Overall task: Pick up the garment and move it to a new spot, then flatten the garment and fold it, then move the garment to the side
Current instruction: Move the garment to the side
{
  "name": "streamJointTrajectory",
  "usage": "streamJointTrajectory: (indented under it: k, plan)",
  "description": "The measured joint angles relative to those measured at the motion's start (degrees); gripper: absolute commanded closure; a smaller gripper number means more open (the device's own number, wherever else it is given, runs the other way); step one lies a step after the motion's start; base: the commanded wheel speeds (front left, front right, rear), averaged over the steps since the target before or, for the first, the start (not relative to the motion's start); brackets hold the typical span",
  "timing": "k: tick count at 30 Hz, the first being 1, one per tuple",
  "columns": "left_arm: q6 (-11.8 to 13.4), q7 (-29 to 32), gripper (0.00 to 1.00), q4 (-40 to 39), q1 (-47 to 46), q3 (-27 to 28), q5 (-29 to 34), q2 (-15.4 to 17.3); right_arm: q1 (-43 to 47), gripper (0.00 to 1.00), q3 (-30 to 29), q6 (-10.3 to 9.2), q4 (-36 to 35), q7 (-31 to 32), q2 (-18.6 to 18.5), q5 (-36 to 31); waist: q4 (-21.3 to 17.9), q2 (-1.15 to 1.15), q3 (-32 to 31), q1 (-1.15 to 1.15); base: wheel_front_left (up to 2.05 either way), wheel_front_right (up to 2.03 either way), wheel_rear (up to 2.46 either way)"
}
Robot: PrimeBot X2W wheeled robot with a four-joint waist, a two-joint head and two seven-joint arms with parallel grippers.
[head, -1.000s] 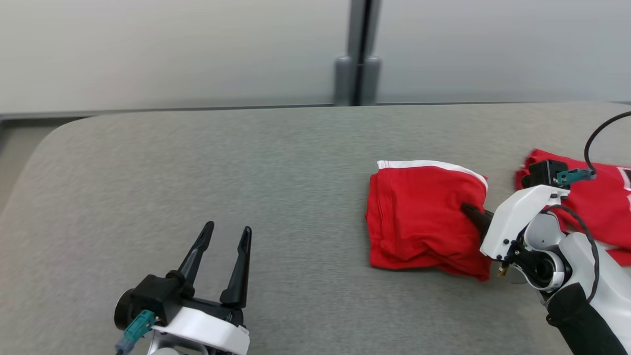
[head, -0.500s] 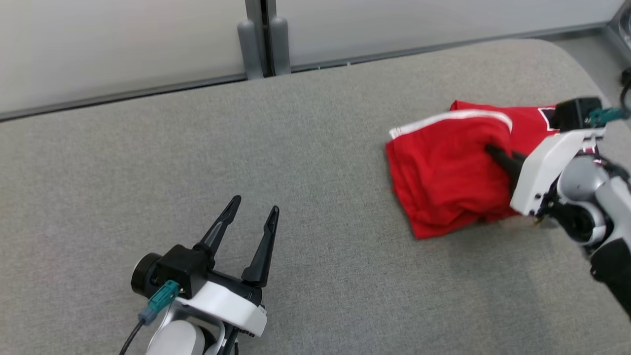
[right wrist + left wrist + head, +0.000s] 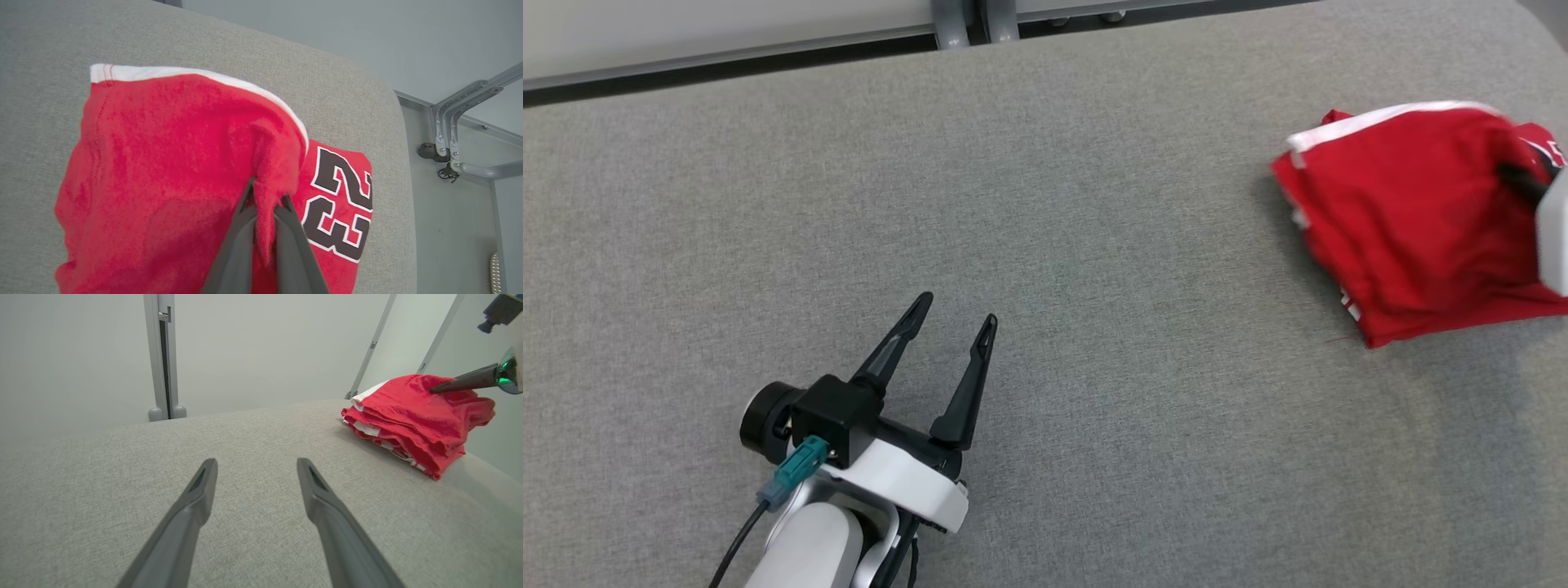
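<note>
Step (judged): last leg, carrying the folded garment off to the side.
Garment (image 3: 1405,229): red folded bundle with a white band, held up by the right hand over the grey desk (image 3: 1094,204) at the right edge of the head view, near the desk's rounded corner.
Right hand (image 3: 267,192): fingers drawn narrow, pinching a raised fold on top of the bundle.
Left hand (image 3: 957,309): jaws wide, nothing between them, at the lower left of the head view, well apart from the garment.
Key relation: garment was up and to the right of the left hand, so the right hand was the nearer one, in contact.
Long axis: not judged, since the frame edge cut the bundle off.
Nearby: red cloth numbered 23 (image 3: 339,204) touched the bundle. It was a separate piece.
Obstruction: none seen on the desk. The corner drop-off was close, a possible risk.
</note>
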Motion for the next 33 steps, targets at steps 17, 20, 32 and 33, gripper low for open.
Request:
streamJointTrajectory:
  k: [17, 20, 32, 33]
  plan:
    - [1.3, -1.5, 0.00, 1.0, -0.4, 1.1, -1.5, 0.3, -4.4, 0.00, -2.6, 0.00, 29.4, -10.7, 9.4, -5.0, 1.8, 0.00, -2.2, 0.00, 0.00, 0.00, 0.00]
    - [1.9, -2.1, 0.00, 1.2, 0.8, 2.3, -2.1, 0.8, -4.5, 0.00, -4.2, 0.00, 29.6, -15.3, 10.0, -4.4, 1.9, 0.00, -4.4, 0.00, 0.00, 0.00, 0.00]
    - [6.6, -3.4, 0.00, -3.4, 8.0, 10.7, -6.0, 4.3, 5.7, 0.00, -10.3, 0.00, 17.2, -29.8, 11.4, 1.5, 4.0, 0.00, -15.3, 0.00, 0.00, 0.00, 0.00]
    - [6.7, -3.4, 0.00, -3.8, 8.9, 11.0, -6.0, 4.6, 7.4, 0.00, -11.0, 0.00, 15.4, -30.2, 11.6, 1.9, 4.2, 0.00, -16.2, 0.00, 0.00, 0.00, 0.00]
